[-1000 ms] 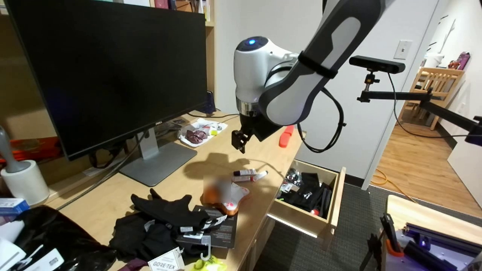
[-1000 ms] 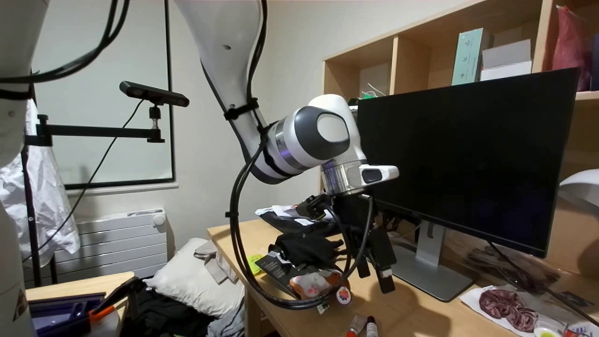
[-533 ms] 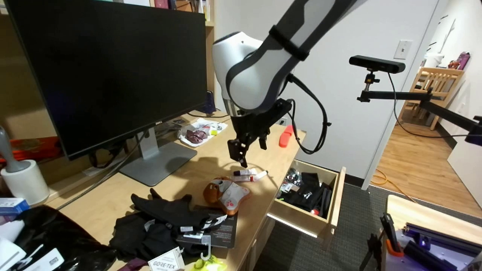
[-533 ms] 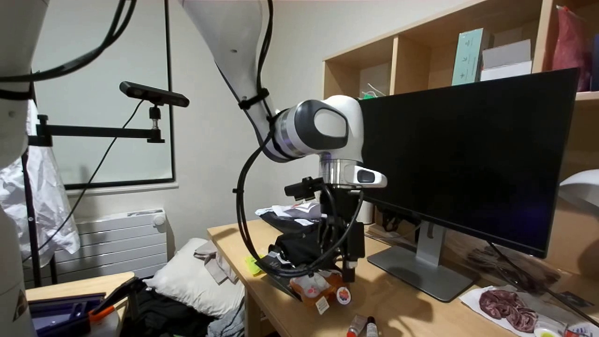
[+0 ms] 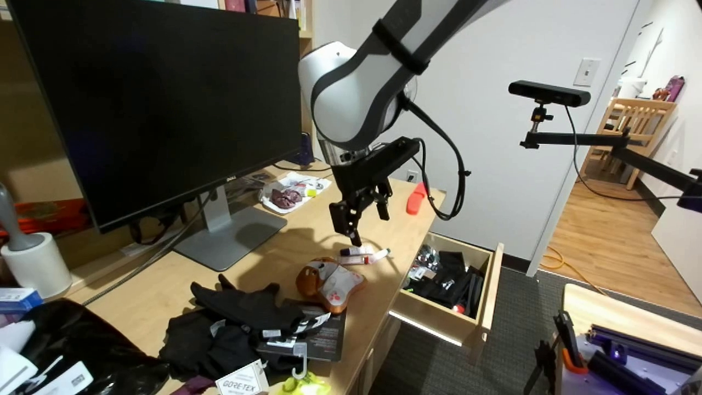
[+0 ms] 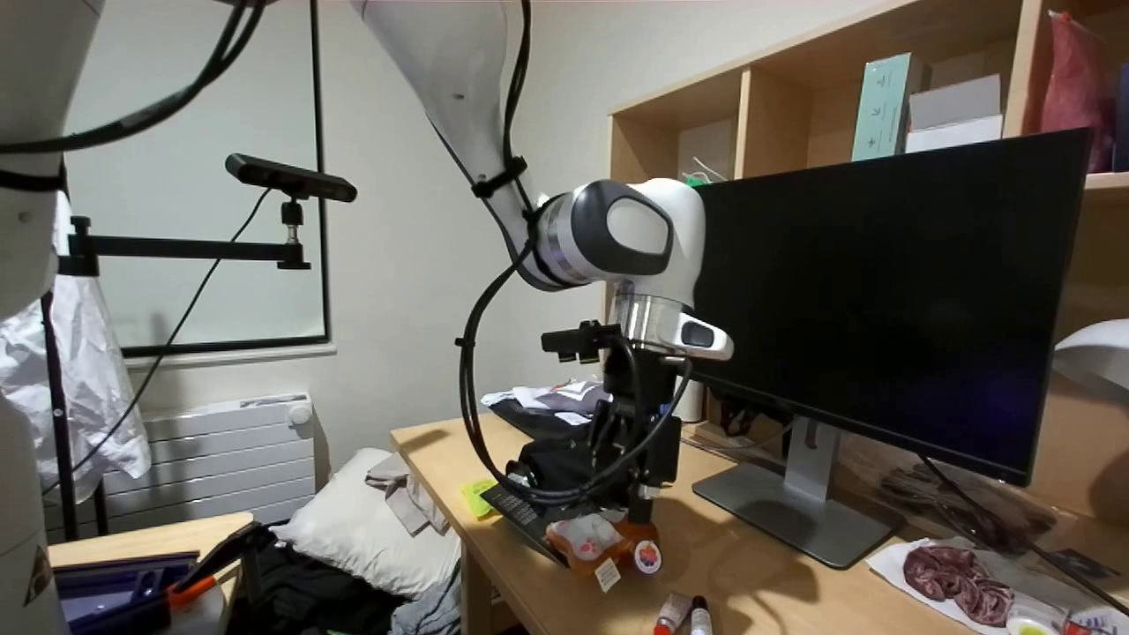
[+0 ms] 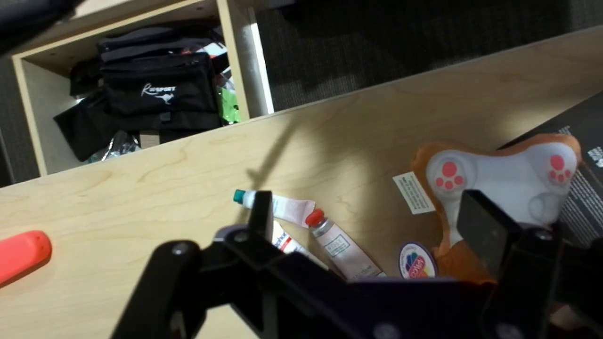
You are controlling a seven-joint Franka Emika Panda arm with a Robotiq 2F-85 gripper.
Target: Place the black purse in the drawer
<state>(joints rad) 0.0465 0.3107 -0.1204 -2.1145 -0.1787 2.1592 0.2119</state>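
Observation:
A black pouch point(image 7: 160, 89) with white lettering and a kangaroo logo, the only purse-like thing I see, lies inside the open drawer point(image 7: 232, 61) in the wrist view. The drawer also shows in an exterior view point(image 5: 490, 296), where black items point(image 5: 451, 269) fill it and I cannot pick out the pouch for certain. My gripper point(image 7: 370, 207) is open and empty, fingers well apart. It hangs above the desk over several small tubes and a plush toy, away from the drawer. It also shows pointing down in an exterior view point(image 5: 369, 227).
Tubes point(image 5: 356, 255) and an orange-white plush point(image 5: 332, 282) lie on the desk below the gripper. Black gloves point(image 5: 241, 312) and a dark package point(image 5: 323, 340) lie nearby. A monitor point(image 5: 181, 109) stands close to the arm. A red object point(image 5: 417, 198) lies near the desk's edge.
In an exterior view the arm has swung left toward the monitor. The gripper is at about the same height and has turned, so both fingers now show pointing down. The desk and drawer items have not moved.

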